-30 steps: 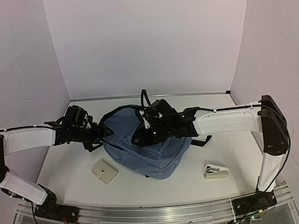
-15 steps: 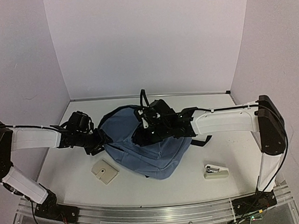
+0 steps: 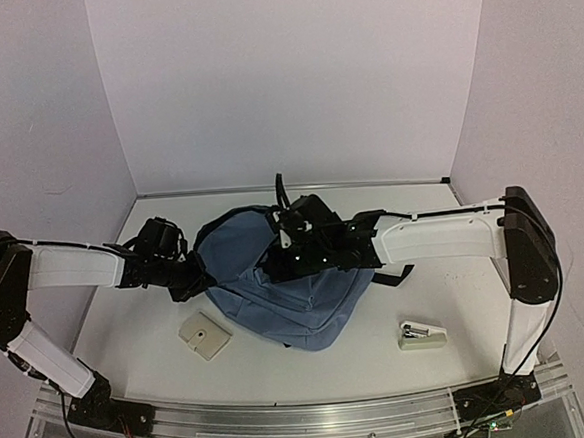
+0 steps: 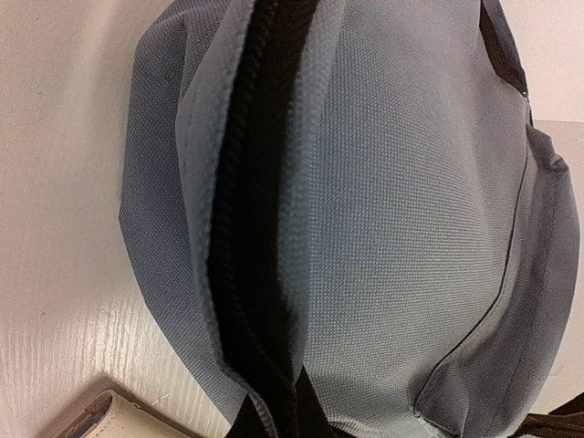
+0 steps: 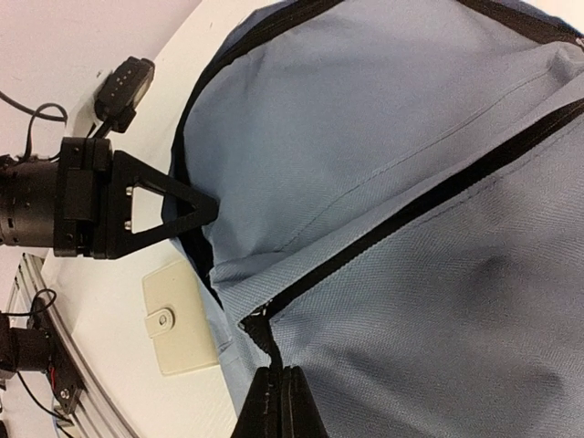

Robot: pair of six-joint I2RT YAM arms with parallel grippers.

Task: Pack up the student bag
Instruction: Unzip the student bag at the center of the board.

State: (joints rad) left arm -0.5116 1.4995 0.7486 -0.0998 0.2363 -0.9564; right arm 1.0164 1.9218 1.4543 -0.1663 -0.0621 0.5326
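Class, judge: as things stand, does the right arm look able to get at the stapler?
Probably not yet: the right hand is shut on the student bag and must let go first. The stapler lies uncovered on that arm's side.

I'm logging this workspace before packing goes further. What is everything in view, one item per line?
student bag: one, slate-blue with black zips and straps, middle of the table.
flat case: one, cream with a snap, just beside the bag's near-left edge.
stapler-like item: one, white and black, near right, apart from the bag.
table: one, white, under everything.
rail: one, silver, along the near edge.
left tool: one, black, shut on the bag's left edge by the zip.
right tool: one, black, shut on the bag's zip pull.
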